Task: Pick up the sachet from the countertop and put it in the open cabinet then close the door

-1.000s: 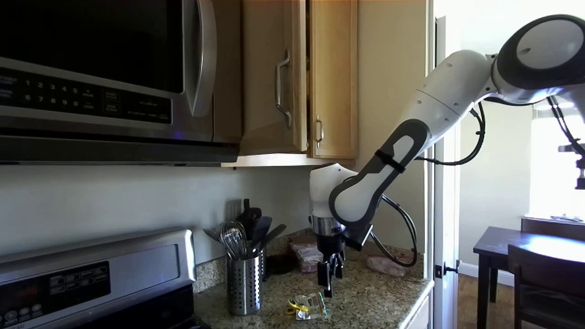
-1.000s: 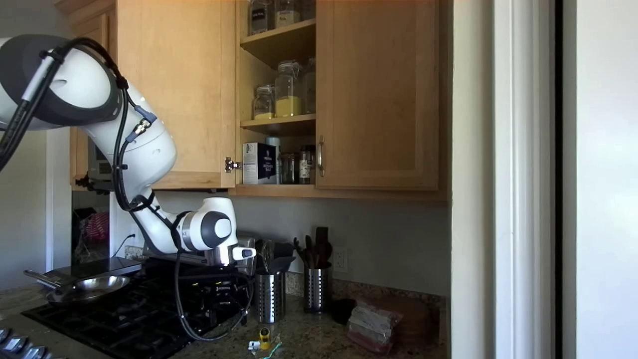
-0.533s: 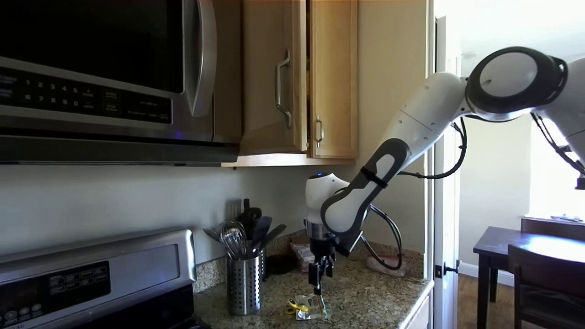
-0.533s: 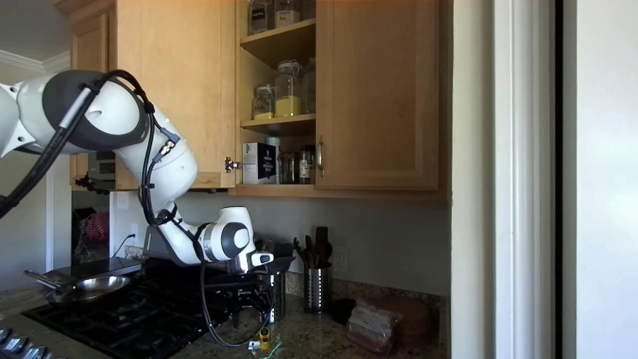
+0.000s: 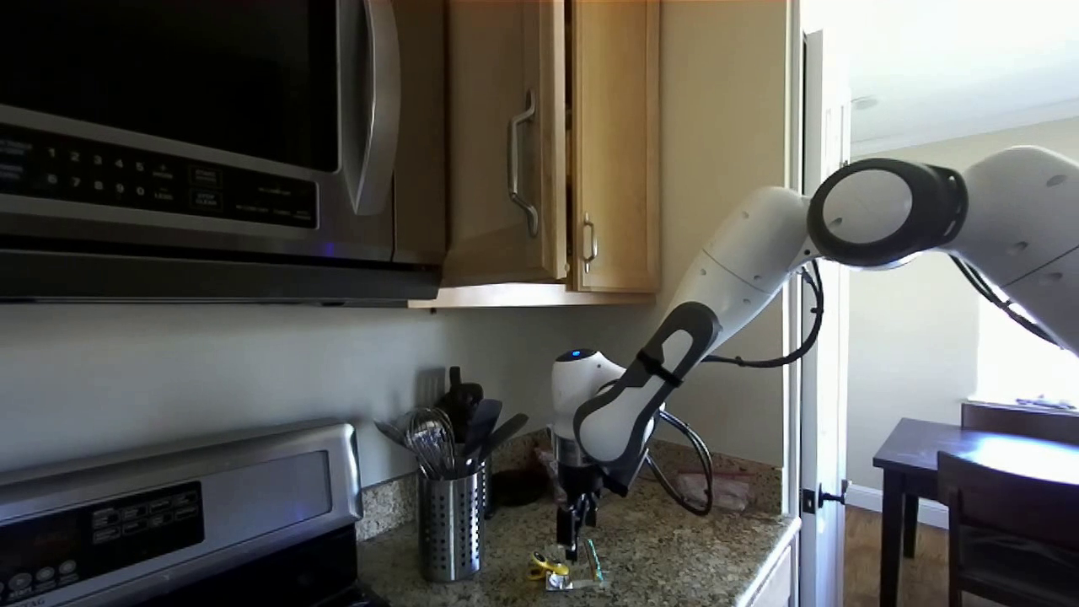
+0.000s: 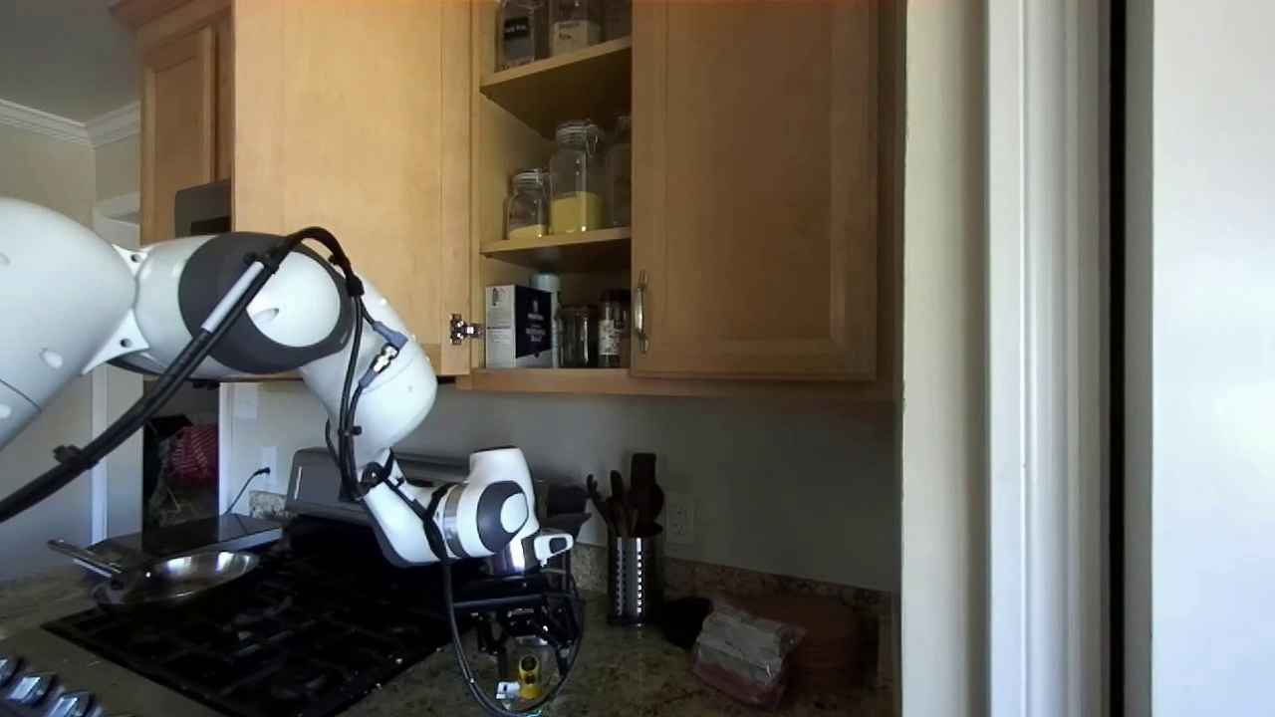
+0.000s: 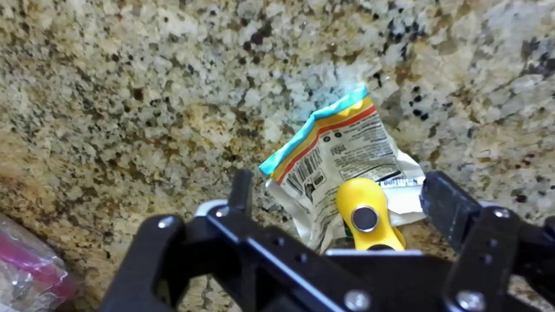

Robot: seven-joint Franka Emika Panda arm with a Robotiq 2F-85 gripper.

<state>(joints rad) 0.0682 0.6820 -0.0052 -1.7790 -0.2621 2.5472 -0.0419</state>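
Note:
The sachet [image 7: 347, 151] lies on the speckled stone countertop [image 7: 130, 108], printed side up with a turquoise, yellow and red edge. A yellow clip-like piece [image 7: 364, 199] with a dark disc is at its lower part; I cannot tell whether it is fastened on. The sachet also shows in an exterior view [image 5: 595, 561]. My gripper [image 7: 340, 195] is open above it, with the fingers on either side of the sachet and clip. The cabinet [image 6: 558, 379] is open in an exterior view, with its door [image 6: 354, 179] swung out to the left. The door's handle side shows in an exterior view [image 5: 493, 160].
A steel utensil holder [image 5: 451, 531] stands close to the sachet; a second holder [image 6: 636, 583] stands further right. A pinkish pack [image 6: 742, 657] lies on the counter. The stove [image 6: 279, 617] and microwave [image 5: 169, 169] are beside the counter. Jars and boxes fill the cabinet shelves.
My arm has come down toward the countertop, and the gripper has moved over the sachet, leftward in an exterior view. The sachet, clip and door have not moved.

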